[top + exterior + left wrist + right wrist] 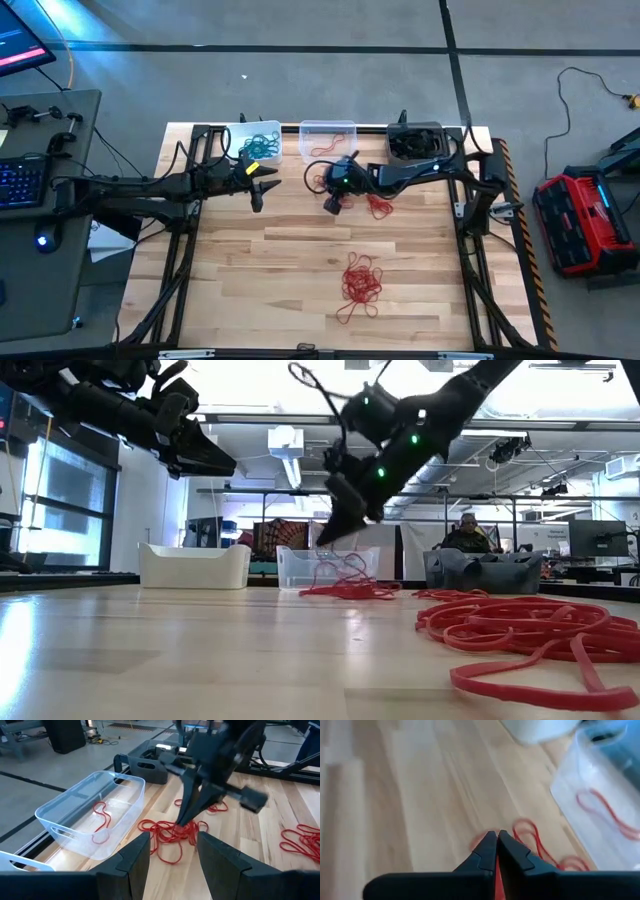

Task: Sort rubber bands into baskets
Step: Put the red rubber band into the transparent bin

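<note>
You have three small rectangular plastic tubs in a row along the far edge of the wooden table (pixel 300 250): the white tub (pixel 255 140) on the left, the clear tub (pixel 327 138) in the middle, the dark grey tub (pixel 415 140) on the right. Taking the clear tub as your landmark, it holds a red loop or two; the white one left of it holds teal bands (pixel 260 146); the grey one's contents are too dark for you to count.

Three bunches of thin red rubber bands lie on the wood: a small bunch (pixel 378 206) just in front of the clear tub, another just to its right, and a larger pile (pixel 361 280) well nearer the front edge. Individual loops are too tangled to count.

Your left gripper (pixel 262 185) hangs above the table, in front and to the left of the clear tub, fingers spread and empty. Your right gripper (pixel 496 840) is down at the small bunch in front of the clear tub, fingers pressed together, pinching red strands between the tips.
</note>
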`<state>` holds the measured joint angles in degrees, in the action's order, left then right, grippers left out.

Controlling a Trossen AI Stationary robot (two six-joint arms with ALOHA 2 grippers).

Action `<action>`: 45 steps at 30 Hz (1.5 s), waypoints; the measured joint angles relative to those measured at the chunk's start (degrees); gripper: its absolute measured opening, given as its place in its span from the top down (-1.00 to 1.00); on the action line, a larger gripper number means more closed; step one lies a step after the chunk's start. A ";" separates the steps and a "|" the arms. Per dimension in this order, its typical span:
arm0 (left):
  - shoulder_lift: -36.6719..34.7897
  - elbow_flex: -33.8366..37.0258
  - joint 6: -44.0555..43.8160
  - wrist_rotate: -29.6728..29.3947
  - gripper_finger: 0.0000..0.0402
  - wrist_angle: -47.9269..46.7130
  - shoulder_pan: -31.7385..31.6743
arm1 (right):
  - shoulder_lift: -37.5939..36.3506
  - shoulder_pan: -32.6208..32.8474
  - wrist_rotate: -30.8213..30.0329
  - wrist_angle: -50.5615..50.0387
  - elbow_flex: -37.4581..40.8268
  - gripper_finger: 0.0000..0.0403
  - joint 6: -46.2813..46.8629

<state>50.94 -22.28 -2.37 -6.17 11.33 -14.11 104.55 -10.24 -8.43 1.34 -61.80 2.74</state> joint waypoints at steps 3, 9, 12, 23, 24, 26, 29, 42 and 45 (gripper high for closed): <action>0.00 0.00 -0.02 0.00 0.22 -0.10 0.04 | -0.93 0.72 0.00 -1.19 -1.76 1.00 -0.19; -0.01 0.00 -0.02 0.00 0.22 -0.25 0.07 | -1.81 1.74 -0.14 -2.74 -4.98 1.00 -0.08; 0.01 0.00 -0.02 0.00 0.22 -0.42 0.07 | -2.07 2.34 -3.04 -3.23 -6.60 1.00 -1.59; 0.02 0.00 0.00 0.00 0.22 -0.76 0.07 | -2.07 2.22 -11.36 -4.75 -12.85 1.00 -8.52; 0.02 0.00 0.00 0.00 0.22 -0.76 0.07 | -2.07 2.27 -12.15 -4.99 -13.50 1.00 -9.19; 0.02 0.00 0.00 0.00 0.22 -0.77 0.07 | -2.07 2.27 -14.07 -5.25 -14.79 1.00 -10.70; 0.02 0.00 0.00 0.00 0.22 -0.78 0.07 | -2.07 1.61 -15.55 -5.14 -17.00 1.00 -13.37; 0.02 0.00 0.00 0.00 0.22 -0.79 0.07 | -2.02 -8.81 -12.90 -5.94 -19.89 1.00 -16.78; 0.02 0.00 0.00 0.00 0.22 -0.79 0.04 | -1.34 -11.83 -10.26 -6.83 -19.87 1.00 -15.30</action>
<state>50.96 -22.28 -2.37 -6.17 10.55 -14.06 103.20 -22.07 -18.69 -5.49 -81.67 -12.56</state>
